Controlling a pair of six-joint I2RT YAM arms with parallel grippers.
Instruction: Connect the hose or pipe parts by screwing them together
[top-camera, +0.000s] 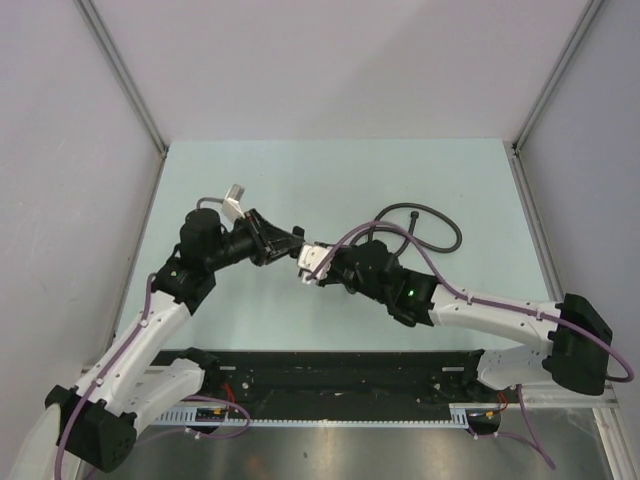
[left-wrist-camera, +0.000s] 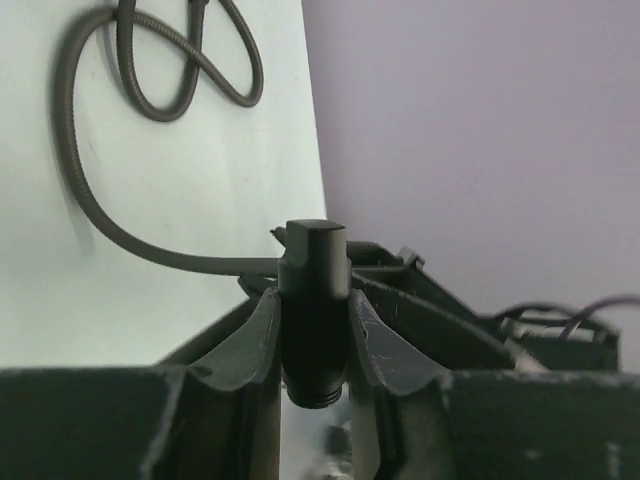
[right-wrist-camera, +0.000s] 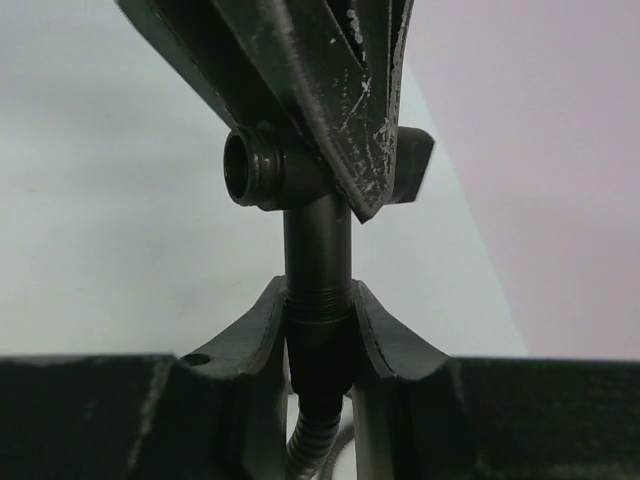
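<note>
A black pipe fitting (left-wrist-camera: 315, 260) with a threaded end is clamped upright between the shut jaws of my left gripper (left-wrist-camera: 315, 300). In the right wrist view the same fitting (right-wrist-camera: 318, 225) shows a side port and hangs from the left gripper's fingers (right-wrist-camera: 335, 80). The threaded end fitting (right-wrist-camera: 320, 335) of the hose is joined to it from below. My right gripper (right-wrist-camera: 318, 290) is shut on that end fitting. The dark corrugated hose (top-camera: 440, 228) trails in a loop over the table behind. Both grippers, left (top-camera: 288, 243) and right (top-camera: 310, 264), meet above mid-table.
The pale green table (top-camera: 330, 170) is walled by grey panels with metal corner posts (top-camera: 120, 70). A black rail (top-camera: 340, 365) runs along the near edge between the arm bases. Purple cables (top-camera: 420, 250) run along both arms. The hose (left-wrist-camera: 75, 170) curls on the table (left-wrist-camera: 220, 150).
</note>
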